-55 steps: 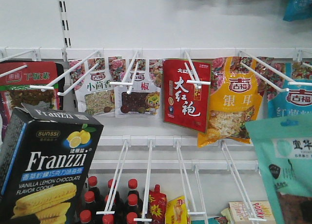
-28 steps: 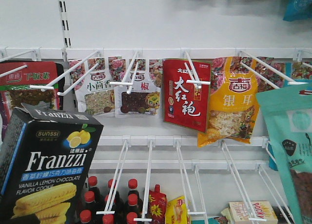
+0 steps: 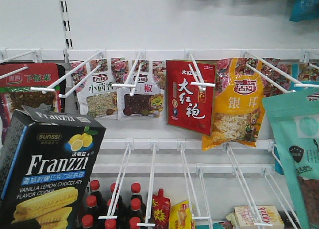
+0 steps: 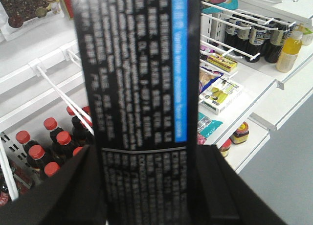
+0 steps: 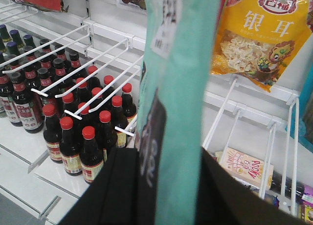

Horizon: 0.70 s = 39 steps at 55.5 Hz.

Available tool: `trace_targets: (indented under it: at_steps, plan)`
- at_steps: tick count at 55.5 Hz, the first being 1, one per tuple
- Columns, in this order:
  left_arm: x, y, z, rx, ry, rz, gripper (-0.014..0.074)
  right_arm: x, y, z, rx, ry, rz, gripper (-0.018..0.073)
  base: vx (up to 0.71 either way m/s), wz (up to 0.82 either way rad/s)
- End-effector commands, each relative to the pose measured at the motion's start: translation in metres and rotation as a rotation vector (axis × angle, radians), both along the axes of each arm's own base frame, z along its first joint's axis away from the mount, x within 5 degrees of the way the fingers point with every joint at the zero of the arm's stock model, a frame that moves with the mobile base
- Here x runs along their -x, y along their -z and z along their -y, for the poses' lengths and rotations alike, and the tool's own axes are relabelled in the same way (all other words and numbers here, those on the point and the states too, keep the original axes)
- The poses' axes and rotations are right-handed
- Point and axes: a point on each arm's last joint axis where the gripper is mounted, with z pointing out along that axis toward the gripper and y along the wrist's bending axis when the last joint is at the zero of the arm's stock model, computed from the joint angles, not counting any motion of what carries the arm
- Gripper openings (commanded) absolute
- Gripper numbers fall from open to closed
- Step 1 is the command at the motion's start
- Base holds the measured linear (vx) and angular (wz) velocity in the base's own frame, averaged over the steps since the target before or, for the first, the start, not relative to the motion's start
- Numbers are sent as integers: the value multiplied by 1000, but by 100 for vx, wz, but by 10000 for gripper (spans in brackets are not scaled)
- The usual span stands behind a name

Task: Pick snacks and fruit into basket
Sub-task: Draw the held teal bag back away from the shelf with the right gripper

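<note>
Since both are loaded, left tool (image 4: 146, 186) clamped on the Franzzi box (image 4: 139, 78) standing up between its fingers, right tool (image 5: 164, 186) pinching the mint-green pouch (image 5: 183, 78) rising above it, I'd say the drop is next. No basket in any view. Back straight off the pegs (image 3: 149, 184) before swinging. Only the wrist views show the grips; the front view shows package faces.

Black Franzzi box (image 3: 47, 171) upright, slightly tilted, lower left; mint-green pouch (image 3: 294, 132) upright at right edge.
</note>
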Motion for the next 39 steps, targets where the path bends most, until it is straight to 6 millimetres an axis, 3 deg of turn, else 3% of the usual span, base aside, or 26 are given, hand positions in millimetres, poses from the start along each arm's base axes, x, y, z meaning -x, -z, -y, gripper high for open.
trace_targets:
  at_steps: [1,39]
  plan:
    - [1,-20,0,87,-2,100,40,0,-17,0,-28,-12,120,-7,0,0]
    - [1,-20,0,87,-2,100,40,0,-17,0,-28,-11,120,-7,-1,-2]
